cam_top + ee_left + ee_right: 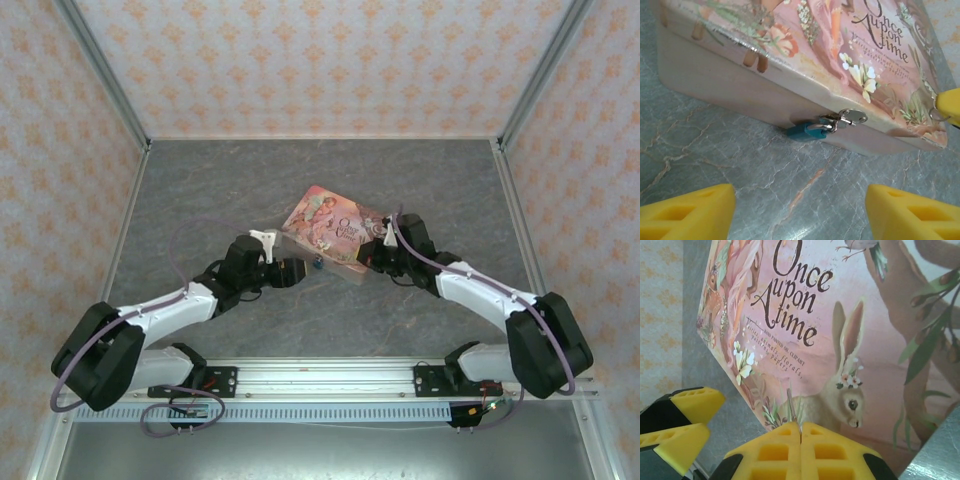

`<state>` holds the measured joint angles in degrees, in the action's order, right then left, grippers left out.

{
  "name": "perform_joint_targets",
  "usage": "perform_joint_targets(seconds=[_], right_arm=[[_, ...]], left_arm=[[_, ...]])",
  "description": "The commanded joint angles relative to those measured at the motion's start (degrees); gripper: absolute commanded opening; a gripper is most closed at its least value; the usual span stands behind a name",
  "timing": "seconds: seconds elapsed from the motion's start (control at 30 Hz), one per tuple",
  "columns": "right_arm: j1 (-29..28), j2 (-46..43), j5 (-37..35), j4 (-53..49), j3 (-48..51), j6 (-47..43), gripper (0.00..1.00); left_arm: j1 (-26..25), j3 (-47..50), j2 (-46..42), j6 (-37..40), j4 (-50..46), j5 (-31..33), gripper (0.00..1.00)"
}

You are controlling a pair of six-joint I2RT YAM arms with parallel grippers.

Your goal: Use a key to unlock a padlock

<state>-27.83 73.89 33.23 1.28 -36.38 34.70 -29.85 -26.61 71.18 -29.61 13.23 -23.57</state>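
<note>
My left gripper (800,205) hangs open over the bench (710,150), its jaws spread wide. Just beyond it, the padlock (806,131) dangles from the hasp (852,118) on the front wall of the pink tin (725,85). It looks light, hard and slippery, so I'd pinch the flat sides of its teal body. Farther along, my right gripper (801,436) is closed on a thin metal piece, likely the key (792,407).

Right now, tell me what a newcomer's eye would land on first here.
The pink tin, lettered "Once upon a time", lies in the middle of the grey table. A tiny teal padlock sits against its side wall, facing the open left gripper. The right gripper is shut on a thin metal piece at the tin's corner.
</note>
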Motion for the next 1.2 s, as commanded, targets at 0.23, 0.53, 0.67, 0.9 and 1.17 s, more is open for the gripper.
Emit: perform_joint_targets(seconds=[0.23,0.53,0.67,0.9,1.17], right_arm=[[0.6,0.2,-2.1,-5.9,-0.4,-2.2,0.0],[0.6,-0.1,-2.4,-5.9,0.8,-2.4,0.0],[0.6,-0.1,-2.4,-5.8,1.0,-2.5,0.0],[0.6,-0.1,-2.2,-5.8,1.0,-2.8,0.0],[0.6,0.0,-2.1,-5.6,1.2,-3.0,0.0]], left_arm=[[-2.2,-1.3,8.5,3.4,12.4,-1.0,0.69],[-6.5,-2.3,17.1,4.0,20.6,5.8,0.63],[-7.1,-2.7,20.5,3.7,23.3,7.2,0.61],[-7.7,-4.5,24.0,3.9,24.7,7.3,0.6],[-8.0,-5.7,26.3,3.4,25.5,7.0,0.57]])
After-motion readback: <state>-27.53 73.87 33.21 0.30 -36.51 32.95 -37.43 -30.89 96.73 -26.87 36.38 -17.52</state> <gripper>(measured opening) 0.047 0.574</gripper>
